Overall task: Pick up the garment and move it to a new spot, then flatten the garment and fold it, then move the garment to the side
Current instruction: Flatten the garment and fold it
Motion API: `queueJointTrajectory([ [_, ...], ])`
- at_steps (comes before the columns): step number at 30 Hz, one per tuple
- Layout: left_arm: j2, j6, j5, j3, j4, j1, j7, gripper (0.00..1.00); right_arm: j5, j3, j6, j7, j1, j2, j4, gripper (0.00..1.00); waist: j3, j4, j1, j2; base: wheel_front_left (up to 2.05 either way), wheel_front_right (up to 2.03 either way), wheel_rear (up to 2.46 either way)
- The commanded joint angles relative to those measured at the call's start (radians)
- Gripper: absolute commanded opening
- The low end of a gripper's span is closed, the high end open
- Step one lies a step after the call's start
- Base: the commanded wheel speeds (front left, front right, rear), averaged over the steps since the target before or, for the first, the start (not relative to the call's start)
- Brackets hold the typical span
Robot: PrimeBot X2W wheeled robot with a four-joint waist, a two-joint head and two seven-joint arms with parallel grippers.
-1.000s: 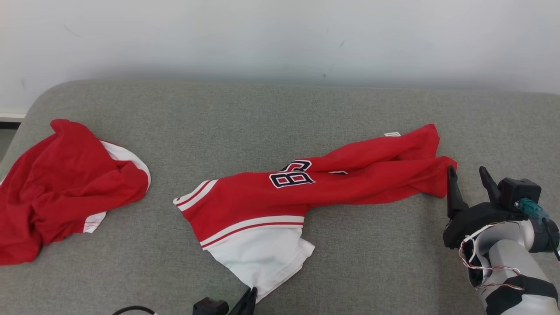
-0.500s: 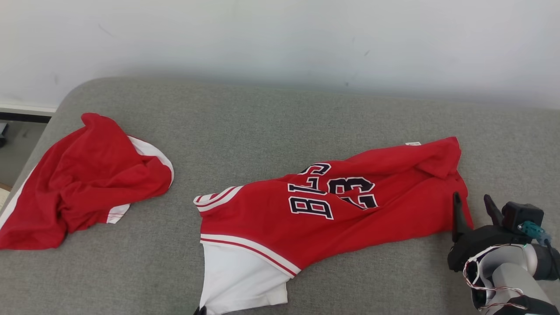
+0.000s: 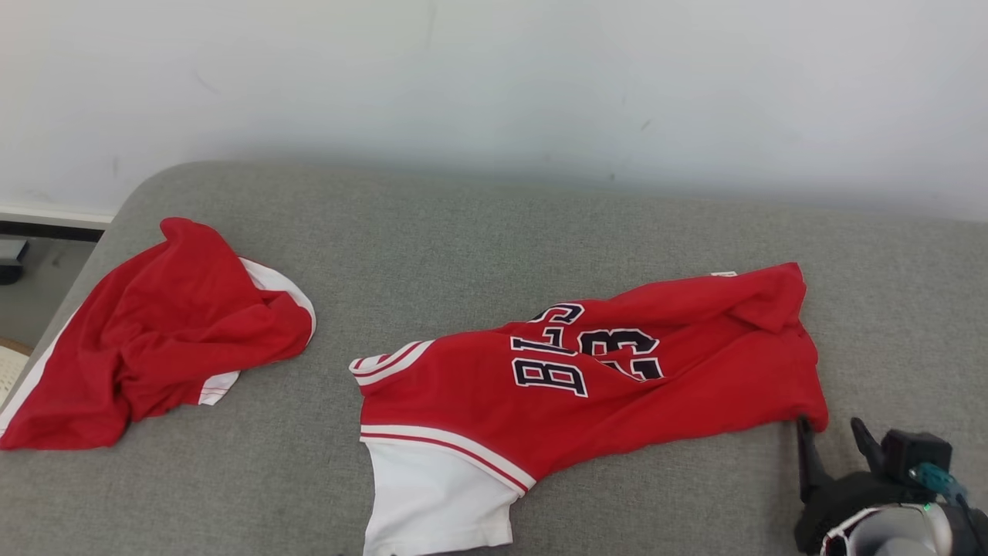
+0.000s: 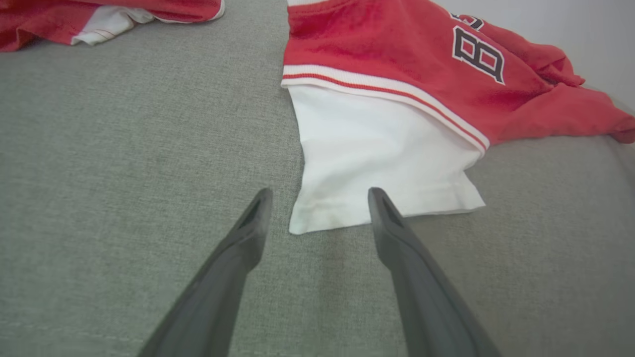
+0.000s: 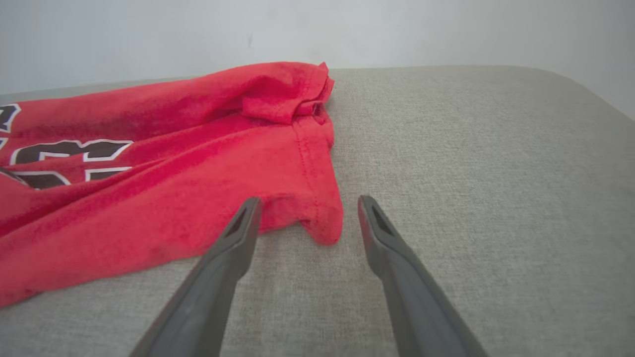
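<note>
Head view: garment (image 3: 587, 386) lies rumpled, likely flattening step; left claw (image 4: 320, 193) and right claw (image 3: 830, 423) open, empty, next should pinch opposite corners

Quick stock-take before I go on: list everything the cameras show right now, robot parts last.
jersey: one, red with a white panel and dark lettering, spread but wrinkled across the middle of the cushion
second garment: one, red with white trim, crumpled at the cushion's left end
cushion: one, grey fabric, under both garments
wall: one, white, behind the cushion
left pincer: one, dark, open, pointing at the jersey's white corner
right pincer: one, dark, open, pointing at the jersey's red corner on the right
</note>
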Motion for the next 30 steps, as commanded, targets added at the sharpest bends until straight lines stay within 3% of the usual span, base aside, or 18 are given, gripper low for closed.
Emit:
queueJointTrajectory([
  [1, -0.001, 0.003, -0.015, -0.003, -0.009, 0.018, 0.006, 1.0, 0.0, -0.003, -0.002, -0.002, 0.013, -0.009, 0.0, 1.0, 0.001, -0.002, 0.0001, -0.0001, 0.0, 0.0, 0.0],
  [14, -0.017, -0.021, -0.006, -0.036, 0.075, -0.028, 0.015, 1.0, -0.032, 0.005, -0.002, -0.002, -0.058, -0.018, 0.088, 1.0, 0.042, 0.01, 0.0001, -0.0001, 0.0, 0.0, 0.0],
  [22, -0.044, -0.069, -0.006, -0.047, 0.202, -0.138, -0.002, 1.0, -0.056, 0.001, -0.002, -0.002, -0.146, -0.024, 0.172, 1.0, 0.075, 0.027, 0.0001, -0.0001, 0.0, 0.0, 0.0],
  [23, -0.052, -0.073, -0.013, -0.041, 0.219, -0.154, -0.009, 1.0, -0.061, 0.0, -0.002, -0.002, -0.155, -0.025, 0.182, 0.85, 0.076, 0.029, 0.0001, -0.0001, 0.0, 0.0, 0.0],
  [24, -0.058, -0.076, -0.016, -0.037, 0.238, -0.165, -0.014, 1.0, -0.066, 0.0, -0.002, -0.002, -0.16, -0.025, 0.191, 0.41, 0.077, 0.031, 0.0001, -0.0001, 0.0, 0.0, 0.0],
  [25, -0.052, -0.07, 0.002, -0.042, 0.267, -0.177, -0.02, 1.0, -0.069, -0.001, -0.002, -0.002, -0.164, -0.024, 0.199, 0.15, 0.077, 0.031, 0.0001, -0.0001, 0.0, 0.0, 0.0],
  [26, -0.05, -0.064, 0.014, -0.044, 0.29, -0.19, -0.024, 1.0, -0.07, -0.002, -0.002, -0.002, -0.168, -0.022, 0.208, 0.0, 0.075, 0.031, 0.0001, -0.0001, 0.0, 0.0, 0.0],
  [27, -0.057, -0.061, 0.007, -0.038, 0.314, -0.199, -0.028, 0.9, -0.071, -0.003, -0.002, -0.002, -0.168, -0.021, 0.215, 0.0, 0.07, 0.031, 0.0001, -0.0001, 0.0, 0.0, 0.0],
  [28, -0.063, -0.07, 0.005, -0.038, 0.337, -0.203, -0.031, 0.62, -0.072, -0.002, -0.002, -0.002, -0.168, -0.02, 0.22, 0.0, 0.066, 0.029, 0.0001, -0.0001, 0.0, 0.0, 0.0],
  [29, -0.066, -0.082, 0.007, -0.044, 0.364, -0.207, -0.032, 0.04, -0.072, -0.001, -0.002, -0.002, -0.165, -0.018, 0.225, 0.0, 0.059, 0.027, 0.0001, -0.0001, 0.0, 0.0, 0.0],
  [30, -0.072, -0.093, -0.001, -0.043, 0.382, -0.207, -0.033, 0.0, -0.07, 0.001, -0.002, -0.002, -0.16, -0.016, 0.229, 0.0, 0.051, 0.024, 0.0001, -0.0001, 0.0, 0.0, 0.0],
])
